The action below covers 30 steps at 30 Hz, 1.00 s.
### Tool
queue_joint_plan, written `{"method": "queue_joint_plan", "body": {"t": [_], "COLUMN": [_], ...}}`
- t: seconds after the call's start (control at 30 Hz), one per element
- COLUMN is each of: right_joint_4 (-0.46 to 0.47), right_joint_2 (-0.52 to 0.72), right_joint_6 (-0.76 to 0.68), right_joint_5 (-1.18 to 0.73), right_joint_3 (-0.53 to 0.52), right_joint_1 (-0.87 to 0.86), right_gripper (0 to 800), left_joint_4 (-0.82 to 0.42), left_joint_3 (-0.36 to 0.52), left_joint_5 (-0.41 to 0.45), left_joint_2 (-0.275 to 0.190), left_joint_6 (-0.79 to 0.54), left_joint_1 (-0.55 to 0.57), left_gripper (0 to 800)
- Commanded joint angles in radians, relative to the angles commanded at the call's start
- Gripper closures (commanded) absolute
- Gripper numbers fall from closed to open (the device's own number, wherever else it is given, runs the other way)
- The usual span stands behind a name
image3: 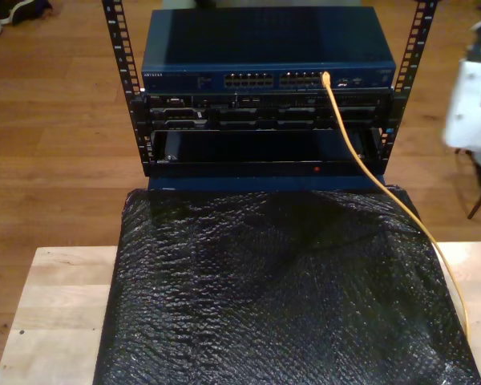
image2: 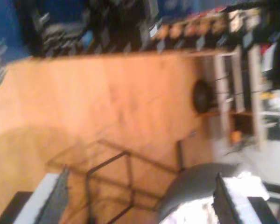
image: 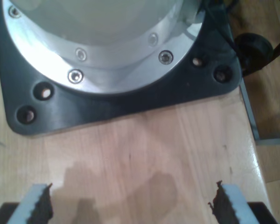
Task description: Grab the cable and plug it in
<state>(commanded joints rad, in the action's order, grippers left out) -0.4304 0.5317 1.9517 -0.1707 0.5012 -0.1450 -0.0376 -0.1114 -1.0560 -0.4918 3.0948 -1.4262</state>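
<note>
1 cable [image3: 354,136] crosses black sheet [image3: 272,297].

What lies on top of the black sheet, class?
The yellow cable crosses the black sheet near the exterior view's right edge, running up to the blue switch. The wooden table shows beside the sheet; what the sheet covers is hidden.

Dim exterior view; second wrist view blurred, first glary.

Glossy crinkled black plastic sheet [image3: 280,297]; pale smooth wooden table [image3: 56,297]; shiny metal flange [image: 107,60].
</note>
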Motion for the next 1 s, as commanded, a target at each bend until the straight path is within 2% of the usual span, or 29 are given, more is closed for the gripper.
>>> {"method": "queue_joint_plan", "body": {"t": [0.17, 0.4, 0.67, 0.83, 1.0], "right_joint_4": [-0.002, 0.0, 0.009, 0.037, 0.103], "right_joint_2": [0.095, 0.207, 0.224, 0.219, 0.215], "right_joint_6": [0.123, 0.336, 0.606, 0.786, 0.893], "right_joint_5": [-0.19, -0.511, -0.793, -0.888, -0.93], "right_joint_3": [-0.002, 0.006, 0.011, 0.003, -0.009], "right_joint_1": [-0.18, -0.445, -0.807, -0.934, -1.017], "right_gripper": [2, 2, 2, 2, 2], "left_joint_4": [0.0, 0.0, 0.0, 0.0, 0.0], "left_joint_3": [0.0, 0.0, 0.0, 0.0, 0.0], "left_joint_5": [0.0, 0.002, 0.0, 0.0, 0.0], "left_joint_2": [0.0, 0.0, 0.0, 0.0, 0.0], "left_joint_6": [0.0, 0.0, 0.0, 0.0, 0.0], "left_joint_1": [0.0, 0.0, 0.0, 0.0, 0.0], "left_gripper": [0, 0, 0, 0, 0]}}
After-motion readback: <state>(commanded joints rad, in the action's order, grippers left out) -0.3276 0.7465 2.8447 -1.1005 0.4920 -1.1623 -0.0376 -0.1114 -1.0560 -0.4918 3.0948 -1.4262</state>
